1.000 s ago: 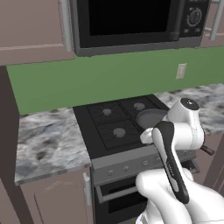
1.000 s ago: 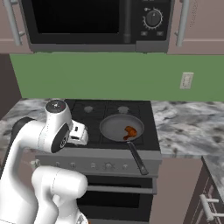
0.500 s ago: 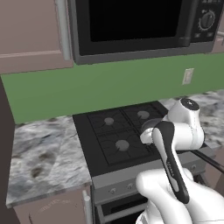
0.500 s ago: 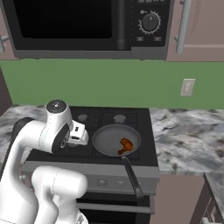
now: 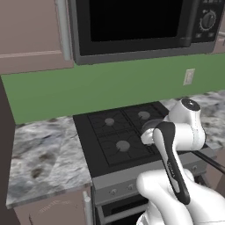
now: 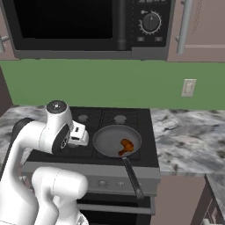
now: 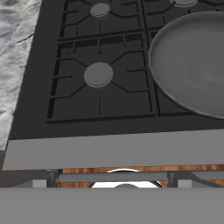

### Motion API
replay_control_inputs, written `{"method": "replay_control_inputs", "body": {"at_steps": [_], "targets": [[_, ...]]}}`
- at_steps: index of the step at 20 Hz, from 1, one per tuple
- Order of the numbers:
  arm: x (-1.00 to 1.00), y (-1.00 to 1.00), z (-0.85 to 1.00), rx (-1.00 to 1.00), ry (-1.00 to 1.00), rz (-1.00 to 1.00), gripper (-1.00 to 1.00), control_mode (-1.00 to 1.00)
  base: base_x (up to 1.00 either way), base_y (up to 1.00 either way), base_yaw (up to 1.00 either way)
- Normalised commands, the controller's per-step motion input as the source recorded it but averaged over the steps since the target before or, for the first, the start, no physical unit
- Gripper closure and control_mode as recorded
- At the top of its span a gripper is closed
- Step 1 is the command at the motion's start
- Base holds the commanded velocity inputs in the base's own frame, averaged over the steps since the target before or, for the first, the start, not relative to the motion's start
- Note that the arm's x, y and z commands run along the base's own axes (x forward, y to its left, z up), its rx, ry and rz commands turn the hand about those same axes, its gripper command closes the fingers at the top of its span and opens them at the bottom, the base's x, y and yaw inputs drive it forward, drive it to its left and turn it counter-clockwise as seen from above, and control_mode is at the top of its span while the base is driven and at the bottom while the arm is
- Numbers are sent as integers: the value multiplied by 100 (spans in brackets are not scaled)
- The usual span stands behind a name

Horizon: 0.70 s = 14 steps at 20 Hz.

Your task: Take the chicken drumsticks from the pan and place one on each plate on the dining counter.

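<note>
The grey pan (image 6: 110, 137) sits on the front right burner of the black stove (image 6: 90, 117), its dark handle (image 6: 132, 173) pointing toward me. Two orange-brown chicken drumsticks (image 6: 126, 146) lie together in its right half. My gripper (image 6: 81, 140) hangs open and empty just left of the pan, above the front left burner, touching nothing. The hand view has the pan's rim (image 7: 175, 94) at the right and a burner (image 7: 98, 74) ahead. In the left base view my arm covers most of the pan (image 5: 149, 125). The plates and the dining counter are out of view.
A black microwave (image 6: 88, 26) hangs low over the stove. Marbled counters flank it at left (image 5: 41, 154) and right (image 6: 189, 136). The oven front (image 6: 110, 180) with its knobs lies below. A wall outlet (image 6: 189, 87) is on the green backsplash.
The whole picture has shifted and grown: the base has driven closer to the stove. The arm keeps its pose, and the gripper stays open. The pan and drumsticks have not moved on the stove.
</note>
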Motion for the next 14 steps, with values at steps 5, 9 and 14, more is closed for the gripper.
{"method": "replay_control_inputs", "body": {"at_steps": [5,9,14], "targets": [[0,0,0,0,0,0,-100,100,0,0,0],[0,0,0,0,0,0,-100,100,0,-1,0],[16,-18,0,-4,1,-11,-100,-100,2,-6,-1]]}}
